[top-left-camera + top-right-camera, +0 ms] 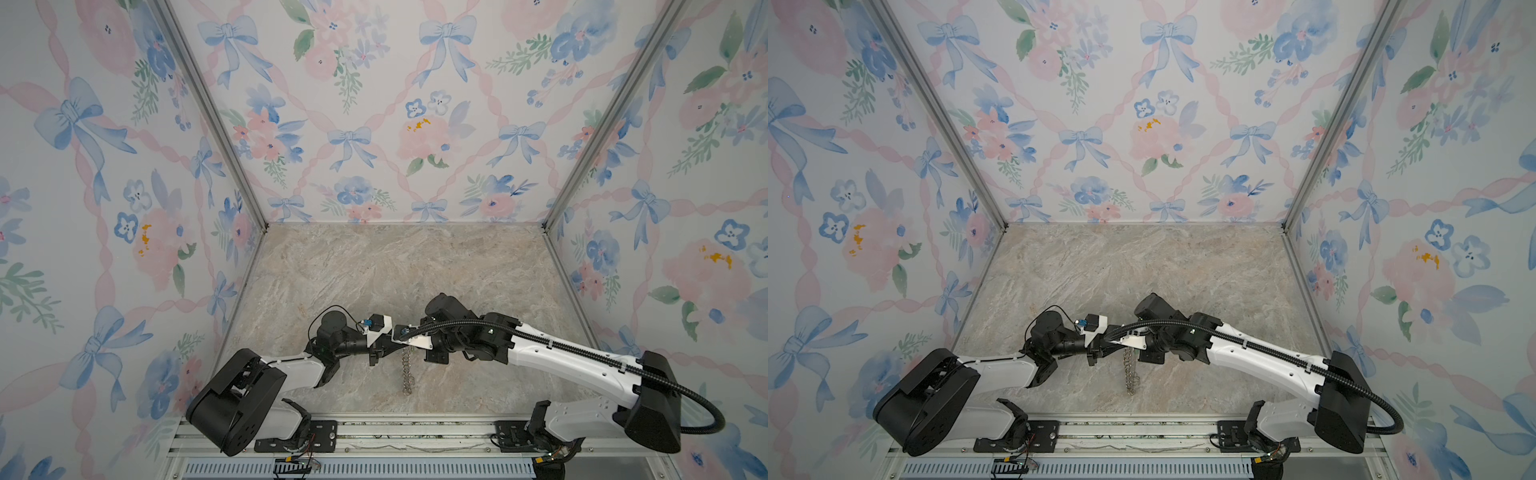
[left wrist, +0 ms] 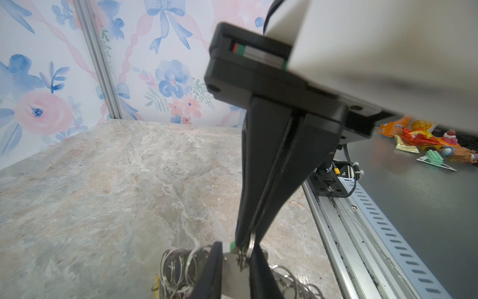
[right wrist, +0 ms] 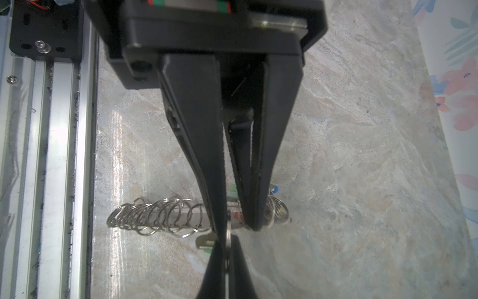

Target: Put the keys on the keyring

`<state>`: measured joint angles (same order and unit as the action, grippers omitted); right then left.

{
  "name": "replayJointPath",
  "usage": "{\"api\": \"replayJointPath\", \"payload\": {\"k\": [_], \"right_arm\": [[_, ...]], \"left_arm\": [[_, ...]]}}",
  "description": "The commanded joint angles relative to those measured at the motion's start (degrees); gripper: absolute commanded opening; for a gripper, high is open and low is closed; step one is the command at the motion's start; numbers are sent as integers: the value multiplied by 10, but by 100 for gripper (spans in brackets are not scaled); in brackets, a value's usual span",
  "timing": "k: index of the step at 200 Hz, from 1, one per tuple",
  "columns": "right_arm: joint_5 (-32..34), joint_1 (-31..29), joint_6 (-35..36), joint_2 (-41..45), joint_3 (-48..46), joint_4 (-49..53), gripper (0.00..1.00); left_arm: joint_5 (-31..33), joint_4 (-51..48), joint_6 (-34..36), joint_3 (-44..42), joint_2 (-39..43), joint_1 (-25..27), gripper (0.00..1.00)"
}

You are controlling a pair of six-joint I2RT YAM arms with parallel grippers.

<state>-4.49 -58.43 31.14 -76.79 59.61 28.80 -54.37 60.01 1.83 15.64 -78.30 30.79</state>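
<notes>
The keyring [image 1: 408, 374] stands edge-on near the table's front, chain-like in both top views [image 1: 1131, 374]. In the left wrist view my left gripper [image 2: 236, 256] is closing around its grey plate [image 2: 234, 269], with wire rings [image 2: 178, 261] bunched on either side. In the right wrist view my right gripper [image 3: 227, 240] is shut on one silver wire ring [image 3: 228, 234] at the plate's edge, tip to tip with the left gripper [image 3: 236, 225]. A green key [image 3: 205, 244] hangs right beside that ring. Blue [image 3: 275, 189] and red [image 3: 236, 214] key heads sit among the rings, and a yellow one [image 2: 156, 281] shows too.
An aluminium rail [image 1: 374, 432] runs along the table's front edge, carrying both arm bases. Flowered walls close in the left, back and right. Beyond the rail, toys and snack packets [image 2: 426, 145] lie on a dark surface.
</notes>
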Motion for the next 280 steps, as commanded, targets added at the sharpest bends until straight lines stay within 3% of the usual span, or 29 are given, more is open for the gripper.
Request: {"api": "replayJointPath", "payload": {"k": [1, 34, 100, 165, 215, 280], "right_arm": [[-28, -1, 3, -4, 8, -19, 1], [-29, -1, -4, -17, 17, -18, 4], [-32, 39, -55, 27, -33, -62, 16], [-56, 53, -71, 27, -57, -80, 11], [-55, 53, -71, 8, -56, -78, 1], [-94, 73, -88, 17, -95, -145, 2]], "left_arm": [[4, -14, 3, 10, -13, 4, 13], [10, -14, 5, 11, -8, 7, 0], [53, -13, 3, -3, 27, 9, 0], [52, -7, 3, -4, 25, 9, 0], [59, 15, -1, -11, 25, 12, 0], [78, 156, -54, -35, -17, 18, 0]]}}
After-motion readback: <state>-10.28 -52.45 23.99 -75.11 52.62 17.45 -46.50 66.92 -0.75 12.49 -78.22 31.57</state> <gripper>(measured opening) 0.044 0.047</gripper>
